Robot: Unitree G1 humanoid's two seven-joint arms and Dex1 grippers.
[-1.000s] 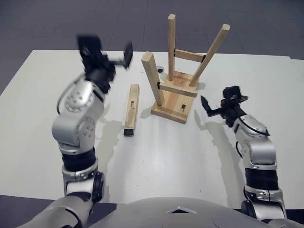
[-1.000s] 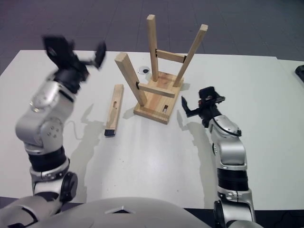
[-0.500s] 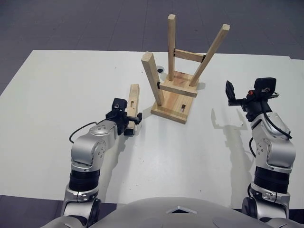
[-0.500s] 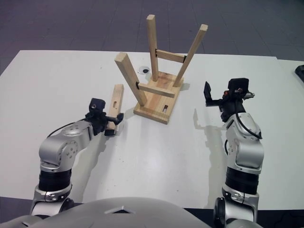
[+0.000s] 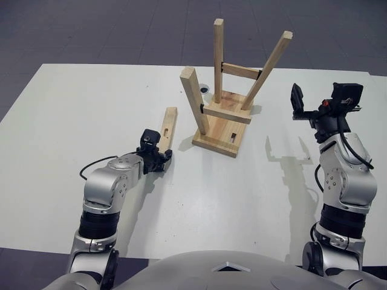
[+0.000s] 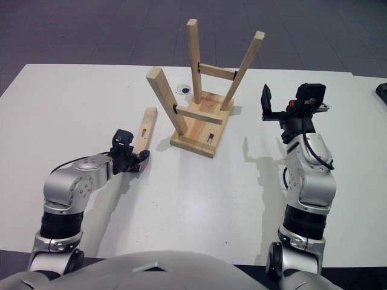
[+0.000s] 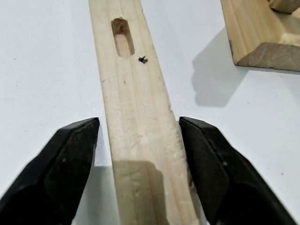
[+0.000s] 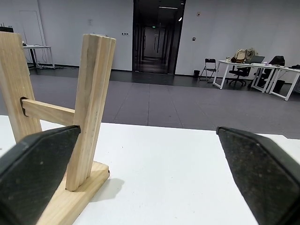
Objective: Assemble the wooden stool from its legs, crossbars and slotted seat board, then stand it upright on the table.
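leg [image 7: 127,89] straddled by left gripper [image 7: 138,127]

Left tool [image 7: 138,121] low, forearm outstretched, fingers spread; right tool [image 8: 148,130] raised, fingers wide apart.

Left eye view, top band: dark grey tiled floor [image 5: 91,30]. Upper middle: small round fitting [image 5: 205,89], pale ring with a dark centre. Right eye view, far right edge: black object [image 6: 382,90], cut off by the frame, type not identifiable. Right wrist view, background: white walls [image 8: 84,33]; dark open doorway [image 8: 157,35], top centre; white desks [image 8: 243,70], upper right, with black chairs [image 8: 209,65] beside them and bags [image 8: 243,55] on top; white door [image 8: 29,28], upper left.
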